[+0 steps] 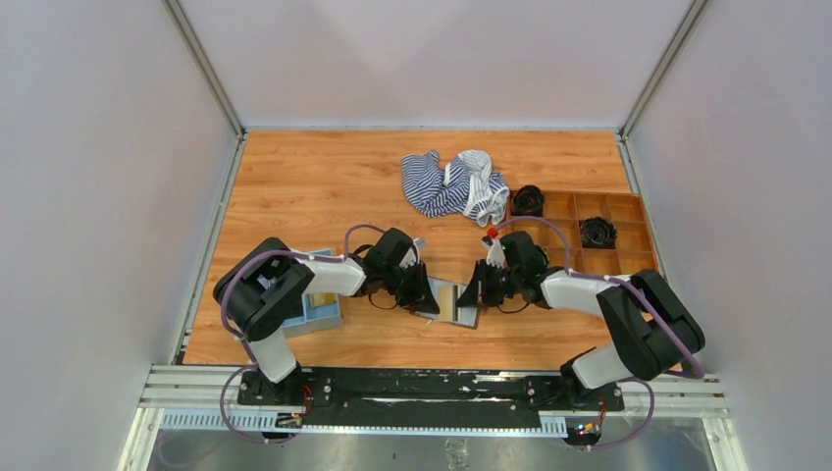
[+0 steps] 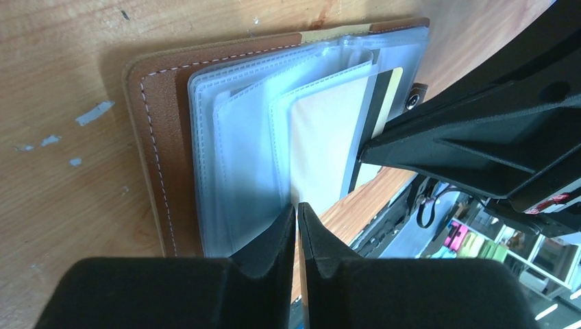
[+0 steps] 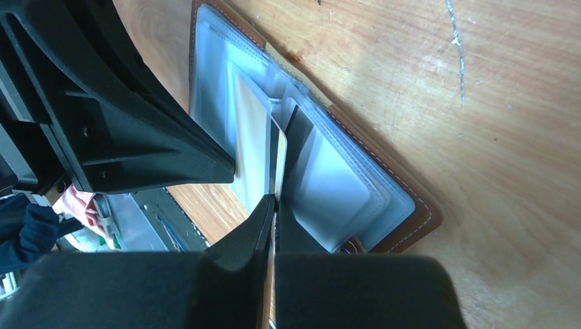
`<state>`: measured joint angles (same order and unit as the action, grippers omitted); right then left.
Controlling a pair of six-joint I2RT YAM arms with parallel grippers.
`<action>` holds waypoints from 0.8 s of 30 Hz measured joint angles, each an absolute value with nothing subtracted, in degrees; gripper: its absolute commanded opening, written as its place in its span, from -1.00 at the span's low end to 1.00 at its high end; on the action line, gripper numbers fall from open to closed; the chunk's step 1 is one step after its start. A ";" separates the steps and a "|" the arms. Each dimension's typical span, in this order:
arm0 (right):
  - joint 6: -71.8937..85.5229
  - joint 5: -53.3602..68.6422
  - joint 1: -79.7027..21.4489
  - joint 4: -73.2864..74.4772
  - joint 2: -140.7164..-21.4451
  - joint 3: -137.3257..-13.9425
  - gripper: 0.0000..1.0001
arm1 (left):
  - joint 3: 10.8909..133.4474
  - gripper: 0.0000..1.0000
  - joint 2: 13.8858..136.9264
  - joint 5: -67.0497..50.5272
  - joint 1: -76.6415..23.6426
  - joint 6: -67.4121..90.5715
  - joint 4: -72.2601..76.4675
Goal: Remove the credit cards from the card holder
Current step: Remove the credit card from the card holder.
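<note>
While closed, right claw pinches card.

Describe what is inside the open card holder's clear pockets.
A yellowish card shows through a clear pocket of the card holder. It is gold with a dark stripe, pinched by the right end effector. The stacked sleeves cover anything deeper.

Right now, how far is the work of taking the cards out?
Done: the card holder lies open. In hand: the left gripper seems to pinch one clear pocket of it, and the right gripper is shut on the gold card, which sits between the pockets. Left: draw it free, then any other card.
</note>
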<state>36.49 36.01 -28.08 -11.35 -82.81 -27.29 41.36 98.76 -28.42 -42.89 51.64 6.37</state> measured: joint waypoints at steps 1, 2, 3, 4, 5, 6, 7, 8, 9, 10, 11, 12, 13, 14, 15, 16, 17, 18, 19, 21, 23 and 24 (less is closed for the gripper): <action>36.14 36.03 -28.05 -11.27 -82.76 -27.31 -1.00 | 41.36 -0.77 98.87 -28.56 -42.87 51.68 6.44; 35.88 36.07 -28.01 -11.18 -82.72 -27.31 -1.00 | 41.36 -0.78 98.94 -28.71 -42.87 51.68 6.59; 35.68 36.16 -27.97 -11.11 -82.63 -27.27 -0.99 | 41.36 -0.78 98.98 -28.73 -42.87 51.68 6.66; 35.38 36.18 -27.88 -11.03 -82.37 -27.11 -1.00 | 41.36 -0.78 99.00 -28.77 -42.87 51.68 6.72; 35.14 36.27 -27.79 -10.81 -82.02 -26.94 -0.99 | 41.36 -0.78 99.04 -28.80 -42.87 51.70 6.79; 34.87 36.47 -27.57 -10.61 -81.52 -26.59 -0.99 | 41.36 -0.78 99.07 -28.86 -42.89 51.70 6.90; 34.63 36.64 -27.24 -10.26 -80.99 -26.17 -1.00 | 41.36 -0.78 99.18 -28.88 -42.96 51.75 7.16; 34.44 36.93 -26.87 -9.96 -80.44 -25.74 -1.00 | 41.36 -0.78 99.24 -28.91 -43.00 51.83 7.31; 34.20 37.12 -26.55 -9.56 -80.03 -25.41 -1.00 | 41.34 -0.78 99.31 -28.91 -43.00 51.94 7.49; 33.85 37.50 -25.93 -9.08 -79.44 -25.04 -1.00 | 41.34 -0.78 99.35 -28.91 -43.05 52.05 7.62; 33.43 37.82 -25.26 -8.54 -78.85 -24.75 -0.99 | 41.34 -0.78 99.37 -28.91 -43.13 52.12 7.68; 33.06 38.11 -24.69 -7.97 -78.41 -24.56 -1.00 | 41.34 -0.78 99.39 -28.91 -43.16 52.18 7.73; 32.67 38.50 -24.21 -7.25 -78.04 -24.49 -1.00 | 41.34 -0.78 99.42 -28.91 -43.16 52.27 7.75; 32.18 38.68 -23.88 -6.63 -77.78 -24.49 -1.00 | 41.34 -0.78 99.48 -28.91 -43.16 52.34 7.84; 31.68 39.00 -23.55 -6.00 -77.49 -24.49 -1.00 | 41.34 -0.78 99.50 -28.91 -43.16 52.36 7.92; 31.27 39.22 -23.33 -5.45 -77.32 -24.49 -0.99 | 41.34 -0.78 99.57 -28.91 -43.18 52.40 8.05; 30.72 39.46 -23.09 -4.89 -77.14 -24.49 -0.99 | 41.34 -0.78 99.59 -28.91 -43.18 52.45 8.12; 30.17 39.75 -22.98 -4.27 -76.97 -24.49 -1.00 | 41.34 -0.78 99.61 -28.91 -43.20 52.51 8.19; 29.56 40.07 -22.81 -3.62 -76.82 -24.51 -1.00 | 41.34 -0.78 99.61 -28.88 -43.22 52.53 8.23; 28.47 40.64 -22.52 -2.26 -76.49 -24.53 -0.99 | 41.34 -0.78 99.61 -28.88 -43.22 52.56 8.25; 27.31 40.99 -22.35 -0.23 -75.75 -24.53 -1.00 | 41.34 -0.77 99.61 -28.88 -43.22 52.58 8.25; 26.92 41.01 -22.22 0.73 -75.20 -24.53 -0.99 | 41.34 -0.77 99.61 -28.86 -43.22 52.58 8.25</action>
